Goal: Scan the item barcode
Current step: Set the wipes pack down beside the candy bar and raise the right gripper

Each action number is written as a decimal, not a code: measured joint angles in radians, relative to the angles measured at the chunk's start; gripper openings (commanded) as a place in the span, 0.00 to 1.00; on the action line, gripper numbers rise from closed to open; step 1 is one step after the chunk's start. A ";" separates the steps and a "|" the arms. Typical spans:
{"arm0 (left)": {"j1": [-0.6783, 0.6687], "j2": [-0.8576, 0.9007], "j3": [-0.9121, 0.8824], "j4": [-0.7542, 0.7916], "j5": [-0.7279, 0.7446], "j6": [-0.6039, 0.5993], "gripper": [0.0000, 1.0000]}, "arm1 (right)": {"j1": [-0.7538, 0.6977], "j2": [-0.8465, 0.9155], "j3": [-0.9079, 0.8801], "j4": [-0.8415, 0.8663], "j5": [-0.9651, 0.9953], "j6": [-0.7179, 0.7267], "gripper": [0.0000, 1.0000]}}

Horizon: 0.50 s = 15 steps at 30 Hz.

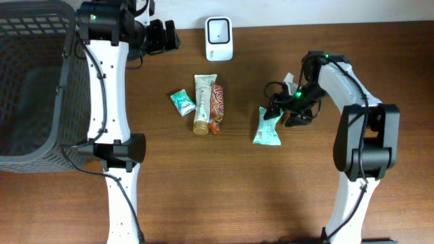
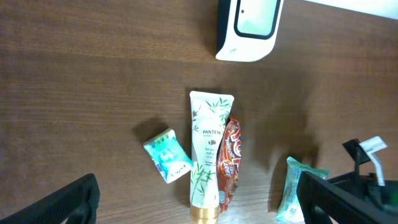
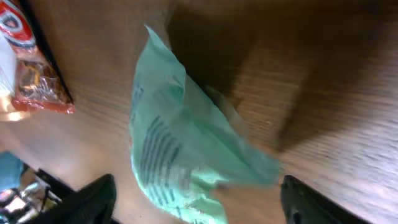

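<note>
Wood counter (image 1: 224, 176): dark brown, carries everything; you work left to right across it.
Basket (image 1: 30, 81): dark mesh, far left edge, not part of this step.
Left hand (image 1: 163, 35): parked up top just left of the scanner, fingers spread fully wide, nothing between them, touching nothing.
Small mint packet (image 1: 182, 102): left of the centre cluster, lying alone.
Pantene tube (image 1: 202, 103): upright in frame, gold cap toward you, red snack bag (image 1: 215, 108) pressed along its right side.
Scanner (image 1: 218, 38): white unit at the back edge, window facing up over the counter.
Task item: pale green pouch (image 1: 266, 127), right of centre, lying flat on the counter, well apart from the scanner.
Barcode: wrist view shows dark printed lines on the pouch (image 3: 180, 149); too blurred to tell whether that is the code.
Right hand (image 1: 290, 112): hovering at the pouch's upper right end, fingers apart, gripping nothing; contact with the wrapper can't be confirmed.
Step, my read: pouch not yet gripped.
Doing it well: pinch one end seal, not the belly, so you don't crumple the print; carry it back-left and turn the printed face to the scanner window.
</note>
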 measured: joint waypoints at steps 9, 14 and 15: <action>0.000 0.000 0.000 0.000 0.000 0.000 0.99 | 0.001 0.000 -0.088 0.150 -0.312 -0.002 0.04; 0.000 0.000 0.000 0.001 0.000 0.000 0.99 | 0.026 0.000 -0.046 0.391 -0.536 0.175 0.04; 0.000 0.000 0.000 0.000 0.000 0.000 0.99 | 0.037 0.000 -0.024 0.421 -0.562 0.216 0.10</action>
